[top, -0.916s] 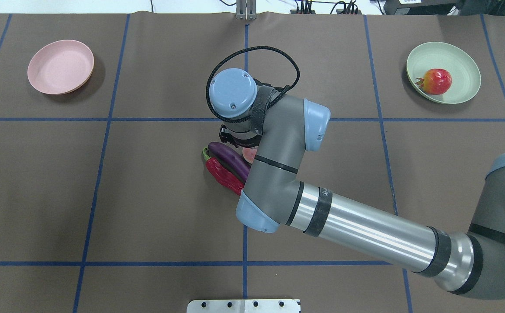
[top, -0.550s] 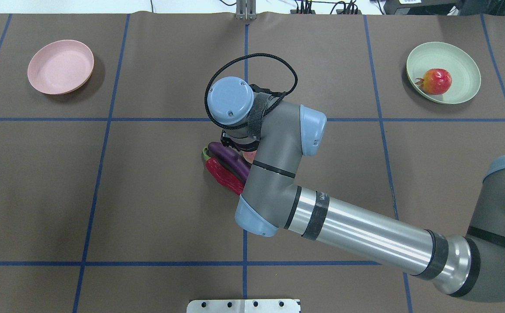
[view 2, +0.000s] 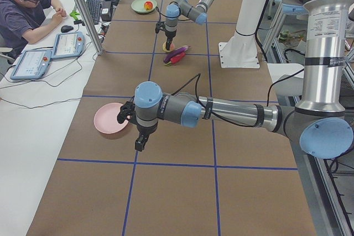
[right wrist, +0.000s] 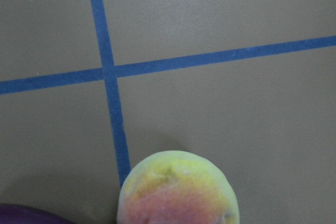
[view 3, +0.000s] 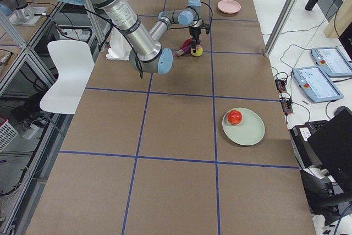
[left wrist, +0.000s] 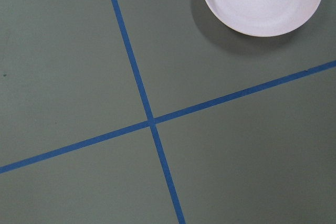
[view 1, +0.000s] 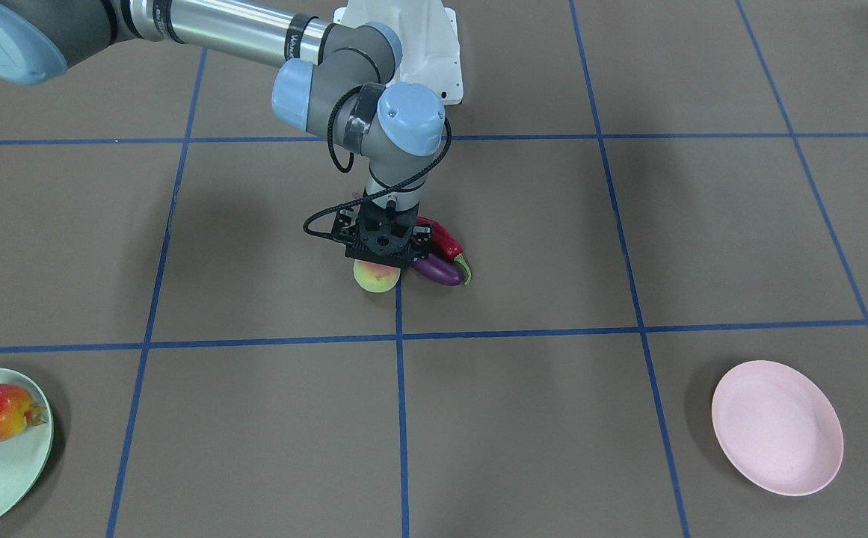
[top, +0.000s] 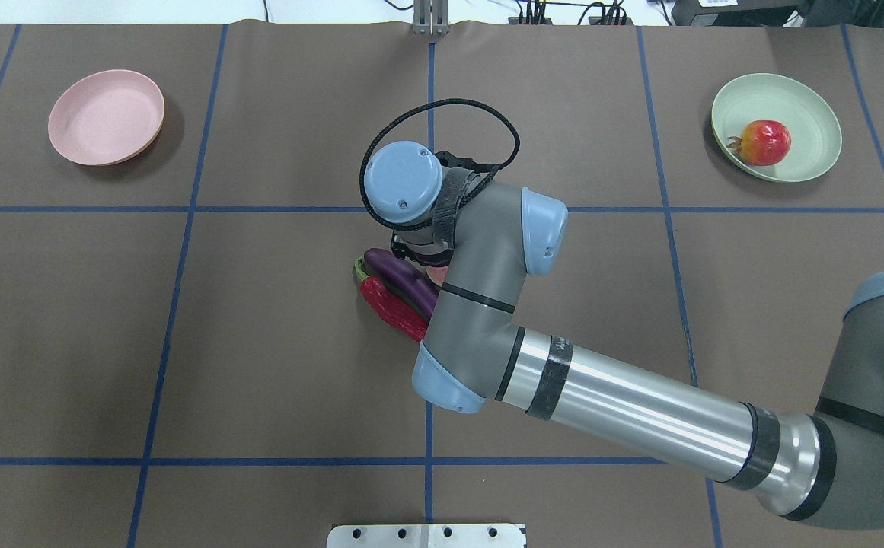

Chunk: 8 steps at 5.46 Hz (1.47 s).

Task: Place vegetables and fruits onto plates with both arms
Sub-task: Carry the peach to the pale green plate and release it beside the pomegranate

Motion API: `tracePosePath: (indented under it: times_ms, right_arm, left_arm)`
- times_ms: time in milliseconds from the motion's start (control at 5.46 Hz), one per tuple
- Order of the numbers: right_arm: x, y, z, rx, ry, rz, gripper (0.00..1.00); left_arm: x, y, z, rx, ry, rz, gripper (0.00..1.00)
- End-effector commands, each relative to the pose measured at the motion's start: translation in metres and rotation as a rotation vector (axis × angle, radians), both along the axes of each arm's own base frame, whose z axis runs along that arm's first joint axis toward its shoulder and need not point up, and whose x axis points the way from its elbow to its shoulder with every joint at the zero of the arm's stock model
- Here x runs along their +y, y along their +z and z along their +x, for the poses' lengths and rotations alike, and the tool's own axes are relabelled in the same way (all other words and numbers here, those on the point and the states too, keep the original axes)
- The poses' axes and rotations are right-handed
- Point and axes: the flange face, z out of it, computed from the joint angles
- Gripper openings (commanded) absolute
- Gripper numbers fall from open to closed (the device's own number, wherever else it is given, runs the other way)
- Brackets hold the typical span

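My right gripper (view 1: 379, 260) hangs straight down over the yellow-pink peach (view 1: 376, 279) at the table's middle. It is wide open. The right wrist view shows the peach (right wrist: 178, 192) close below, on the table. The purple eggplant (top: 403, 277) and the red chili (top: 392, 308) lie side by side right beside the peach. The pomegranate (top: 765, 142) sits on the mint plate (top: 815, 106). The pink plate (top: 106, 116) is empty. My left gripper (view 2: 140, 144) hovers near the pink plate, and I cannot tell its state.
Blue tape lines divide the brown table cover into squares. The white base plate (top: 426, 535) is at the robot's edge. A seated person (view 2: 22, 9) and tablets (view 2: 69, 44) are beside the table's far side. My right forearm (top: 639, 415) crosses the right half.
My right wrist has shifted slightly toward the peach and lower over it. The peach, eggplant and chili have not moved.
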Motion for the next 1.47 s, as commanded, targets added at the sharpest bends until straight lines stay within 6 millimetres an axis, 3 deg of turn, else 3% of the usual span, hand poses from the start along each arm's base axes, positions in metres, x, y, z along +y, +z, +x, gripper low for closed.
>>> tracePosePath:
  times_ms: [0, 183, 366, 550, 733, 916, 1283]
  right_arm:
    - [0.006, 0.002, -0.006, 0.003, -0.014, 0.001, 0.87]
    - [0.004, -0.002, -0.003, -0.001, -0.047, 0.024, 0.01]
    - [-0.014, -0.009, 0.016, -0.016, -0.039, 0.037, 0.00]
    - [-0.056, -0.014, 0.059, -0.045, -0.077, 0.045, 0.00]
    - [-0.109, -0.004, 0.118, -0.062, -0.136, 0.066, 0.00]
    - [-0.150, 0.028, 0.175, -0.063, -0.225, 0.100, 0.00]
    - [-0.206, 0.109, 0.297, -0.089, -0.391, 0.184, 0.00]
  left_arm:
    - [0.000, 0.000, 0.000, 0.000, 0.001, 0.000, 1.00]
    - [0.000, 0.000, 0.000, 0.000, 0.001, 0.000, 1.00]
    - [0.001, 0.000, 0.000, 0.000, 0.001, 0.000, 1.00]
    - [0.000, -0.001, 0.000, 0.000, 0.001, 0.001, 1.00]
    - [0.000, -0.001, 0.000, 0.000, 0.000, 0.000, 1.00]
    - [0.000, -0.001, 0.000, 0.001, -0.001, -0.001, 1.00]
    - [0.000, -0.001, 0.000, 0.001, -0.001, -0.001, 1.00]
